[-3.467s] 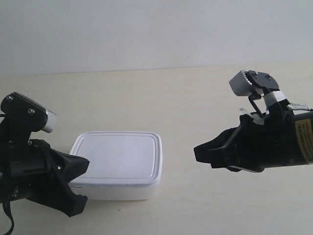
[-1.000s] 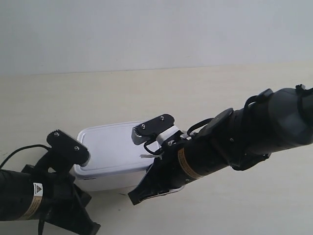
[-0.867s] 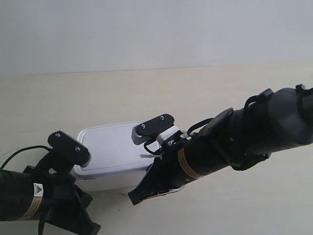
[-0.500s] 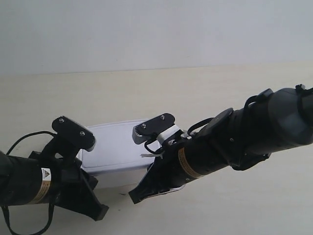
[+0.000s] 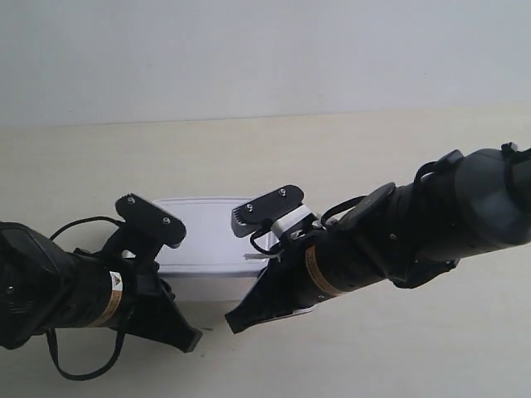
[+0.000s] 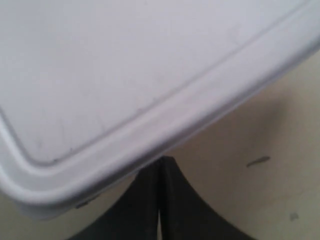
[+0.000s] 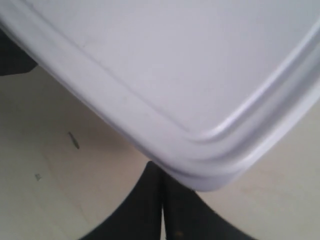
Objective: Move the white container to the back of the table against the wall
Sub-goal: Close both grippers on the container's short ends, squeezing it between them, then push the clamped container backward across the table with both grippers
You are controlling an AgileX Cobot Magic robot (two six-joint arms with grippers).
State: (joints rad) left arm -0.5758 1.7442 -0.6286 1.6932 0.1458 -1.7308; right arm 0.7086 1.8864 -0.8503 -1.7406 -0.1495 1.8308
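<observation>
The white container (image 5: pixel 206 235) lies on the table (image 5: pixel 373 149), its front corners partly hidden behind both arms; the wall (image 5: pixel 265 58) stands well behind it. The arm at the exterior view's left has its gripper (image 5: pixel 184 337) low at the container's front left. The arm at the exterior view's right has its gripper (image 5: pixel 236 323) at the front right. In the left wrist view the left gripper (image 6: pixel 161 161) is shut, its tip against the container (image 6: pixel 125 75) under the lid's rim. My right gripper (image 7: pixel 157 167) is shut too, tip under a rounded corner of the container (image 7: pixel 190 65).
A broad strip of bare cream tabletop (image 5: pixel 249 157) runs between the container and the wall. Tiny dark specks (image 6: pixel 257 161) mark the tabletop near the gripper tips. A dark part of the other arm (image 7: pixel 11 55) shows at the right wrist view's edge.
Both arms came in from the sides to the container's front. Over the last second the arm at the exterior view's left pushed further in, and the container slid back toward the wall.
</observation>
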